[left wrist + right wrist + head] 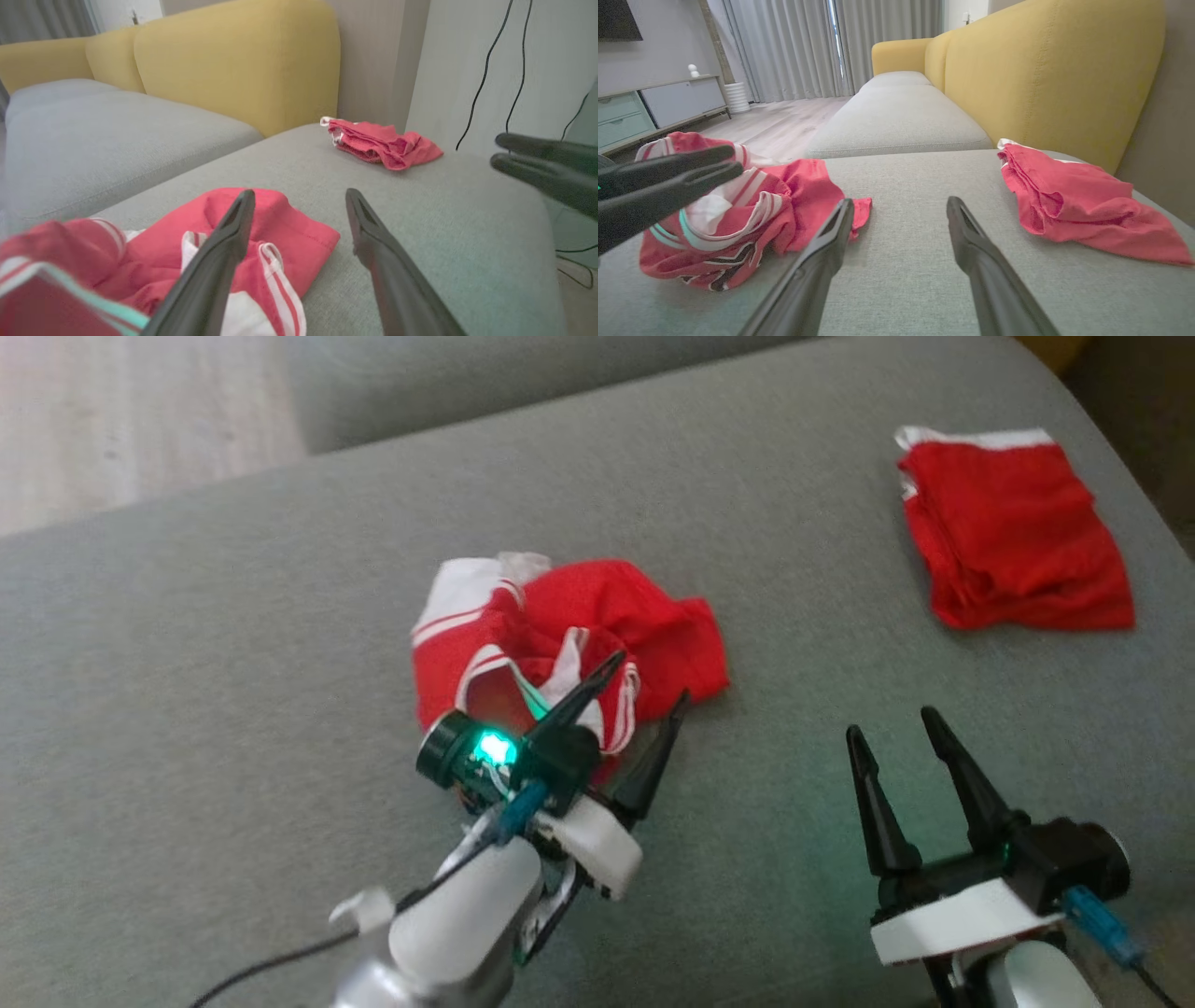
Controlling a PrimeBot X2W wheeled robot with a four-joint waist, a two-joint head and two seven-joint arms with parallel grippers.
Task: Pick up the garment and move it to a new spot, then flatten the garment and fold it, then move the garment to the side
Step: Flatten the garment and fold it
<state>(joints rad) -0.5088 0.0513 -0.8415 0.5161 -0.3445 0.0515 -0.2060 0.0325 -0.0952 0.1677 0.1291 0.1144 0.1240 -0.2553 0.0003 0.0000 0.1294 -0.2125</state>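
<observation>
Two red garments lie on a grey seat cushion (280,663) in the head view. The crumpled garment (569,635), red with white stripes and trim, sits bunched near the cushion's middle. The second garment (1013,537), roughly folded, lies well apart at the far right. The left gripper (653,677) has its fingers spread. One finger lies over the crumpled garment, the other at its near right edge. Contact with the cloth cannot be confirmed. The right gripper (889,721) is also spread, holding nothing, over bare cushion between the two garments.

Left wrist view: fingers parted. The left one crosses the crumpled garment's striped folds, the right one is over bare cushion just beside the hem. A yellow backrest (233,60) rises behind, and cables (486,70) hang down the wall.

Right wrist view: fingers parted over bare cushion, with the crumpled garment to their left and the second garment to their right. Curtains (784,46) and a low cabinet (644,112) stand beyond.
</observation>
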